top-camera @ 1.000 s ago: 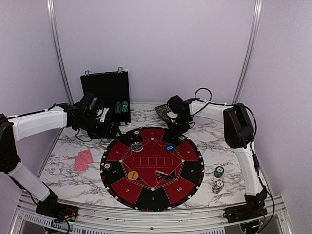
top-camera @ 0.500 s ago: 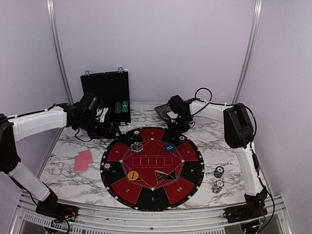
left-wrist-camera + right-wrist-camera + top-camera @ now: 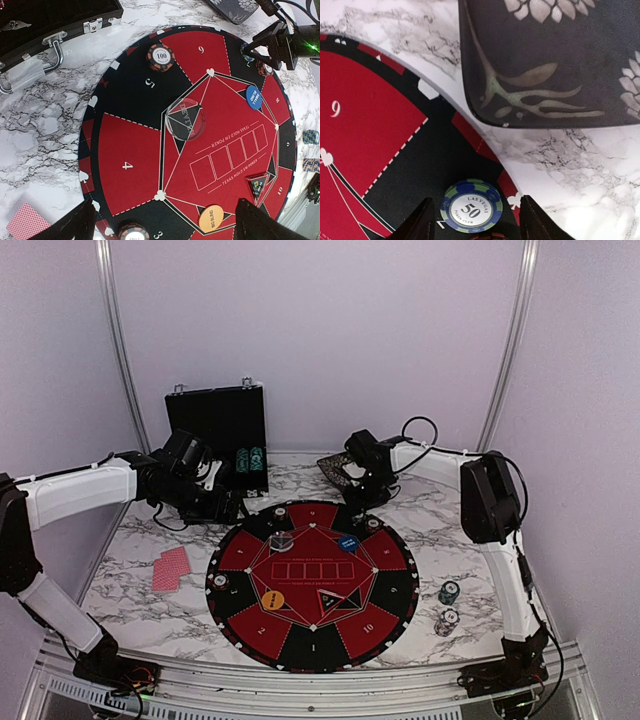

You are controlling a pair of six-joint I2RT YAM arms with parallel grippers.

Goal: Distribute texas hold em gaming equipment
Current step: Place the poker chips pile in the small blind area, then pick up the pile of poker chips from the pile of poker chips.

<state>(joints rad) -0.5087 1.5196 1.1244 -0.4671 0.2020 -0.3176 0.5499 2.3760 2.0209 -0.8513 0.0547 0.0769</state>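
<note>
Movement is all on the right side just now. From overhead, the right gripper (image 3: 363, 492) hangs at the one o'clock rim of the big round red-and-black mat (image 3: 250, 550), drawn slightly back from a second ago. The left gripper (image 3: 230, 508) waits near eleven o'clock, unmoved. Red-backed playing cards (image 3: 170, 568) lie on the marble table (image 3: 130, 540) at nine o'clock, and two short stacks of striped poker chips (image 3: 449, 592) sit off the mat at four o'clock.

From the left wrist, its jaws stand spread wide on nothing, over a dark striped 100 chip (image 3: 160, 56), a clear dealer disc (image 3: 185, 121), a blue disc (image 3: 254, 96) and an orange disc (image 3: 210, 218).

From the right wrist, the jaws are spread either side of a green-and-blue 50 chip (image 3: 471, 206). It lies flat on a black wedge, with a black flower-patterned box (image 3: 550, 60) at twelve o'clock beyond the rim. The jaws have widened this last second, so I'd say the chip was just let go. That is one more seat served, with stacks and cards still to hand round.
</note>
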